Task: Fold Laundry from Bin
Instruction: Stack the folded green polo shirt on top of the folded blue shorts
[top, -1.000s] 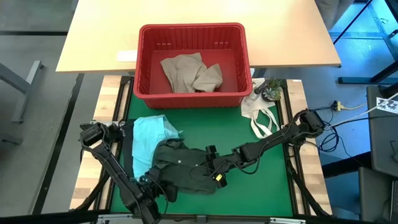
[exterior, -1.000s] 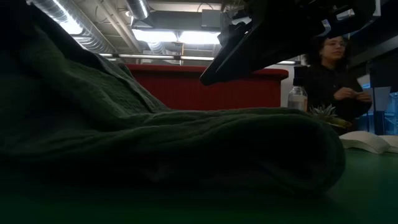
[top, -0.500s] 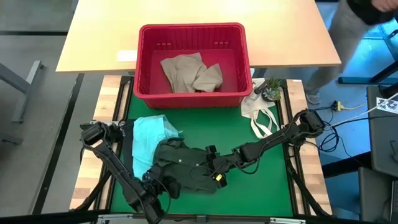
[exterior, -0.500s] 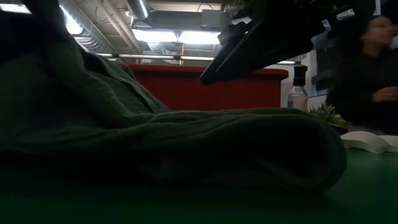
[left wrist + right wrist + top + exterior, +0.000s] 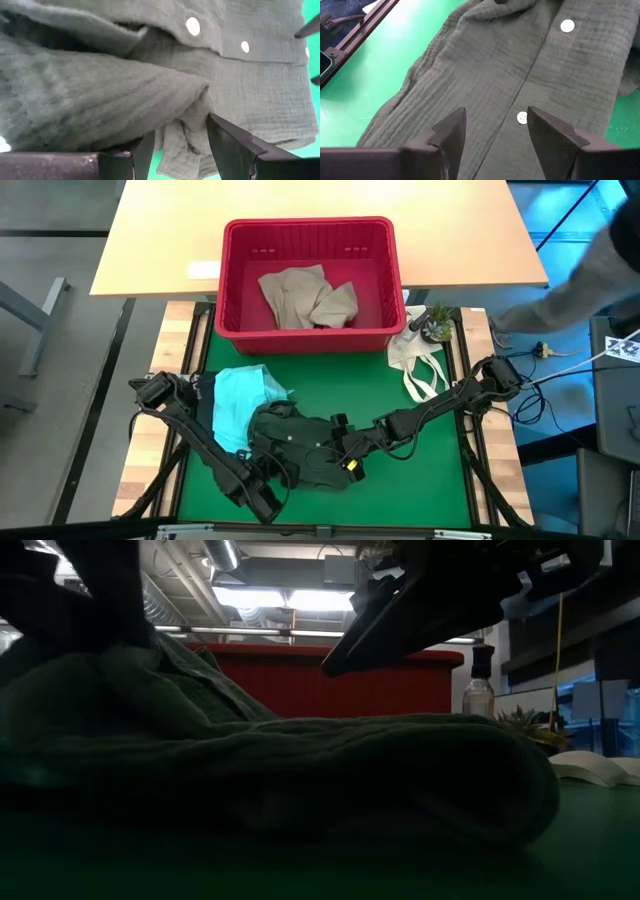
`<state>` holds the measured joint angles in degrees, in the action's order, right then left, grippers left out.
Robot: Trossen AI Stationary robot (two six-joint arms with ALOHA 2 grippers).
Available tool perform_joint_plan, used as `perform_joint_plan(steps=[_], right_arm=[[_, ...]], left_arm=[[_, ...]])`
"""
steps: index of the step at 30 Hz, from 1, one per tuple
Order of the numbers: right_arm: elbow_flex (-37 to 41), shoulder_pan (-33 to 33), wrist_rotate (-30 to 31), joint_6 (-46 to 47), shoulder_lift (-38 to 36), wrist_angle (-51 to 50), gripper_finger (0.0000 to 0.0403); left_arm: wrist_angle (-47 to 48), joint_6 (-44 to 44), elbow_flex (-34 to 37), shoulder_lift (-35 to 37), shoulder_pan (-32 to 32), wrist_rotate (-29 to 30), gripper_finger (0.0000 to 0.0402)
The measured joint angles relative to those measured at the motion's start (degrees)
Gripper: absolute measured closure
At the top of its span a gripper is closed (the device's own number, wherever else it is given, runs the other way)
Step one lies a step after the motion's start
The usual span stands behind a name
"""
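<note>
The red bin (image 5: 310, 224) stands at the table's far side with a beige garment (image 5: 305, 295) in it. A light teal garment (image 5: 235, 400) lies crumpled on the green mat at the left. A dark olive shirt (image 5: 300, 440) with white buttons lies bunched at the near middle. At the shirt's near left edge my left gripper (image 5: 177, 145) is open, with a fold of the shirt between its fingers. Over the shirt's buttoned strip (image 5: 522, 117) my right gripper (image 5: 495, 130) hangs open, and the low view shows it clear of the cloth. My left gripper has a bunched fold (image 5: 192, 117) at the olive shirt's near left edge between its open fingers. The cloth only partly fills the gap. The fingers slant down from the table's near left. The shirt rests on the mat.
A white cloth bag with loop handles (image 5: 415, 360) and a small potted plant (image 5: 435, 325) sit at the far right of the mat. Bare green mat (image 5: 410, 480) shows at the near right. A light wooden table (image 5: 160, 240) stands beyond the bin.
My left gripper has gone toward the table's far side, into the olive shirt's left edge. The shirt's near left part has shifted with it and stands lower in the low view. A person behind the table has walked off to the right.
</note>
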<state>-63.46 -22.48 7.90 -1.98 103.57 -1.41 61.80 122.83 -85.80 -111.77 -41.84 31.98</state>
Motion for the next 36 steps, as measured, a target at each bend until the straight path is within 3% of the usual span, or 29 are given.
perform_joint_plan(steps=[8,18,27,36], right_arm=[[-0.01,-0.01,0.0,0.0,0.0,0.01,0.0194],[-0.02,0.0,0.0,0.0,0.0,0.02,0.0194],[-0.02,0.0,0.11,-0.03,0.0,0.11,0.0194],[-2.21,0.0,6.05,-3.31,0.02,-0.35,0.0194]], left_arm=[[0.02,-0.42,0.0,0.0,1.53,-0.06,0.0244],[0.07,-0.44,0.0,0.0,0.81,-0.02,0.0392],[1.76,-4.96,-1.36,0.0,-0.49,-0.3,0.0401],[8.96,-11.56,-8.39,0.07,-0.87,-1.57,0.0401]])
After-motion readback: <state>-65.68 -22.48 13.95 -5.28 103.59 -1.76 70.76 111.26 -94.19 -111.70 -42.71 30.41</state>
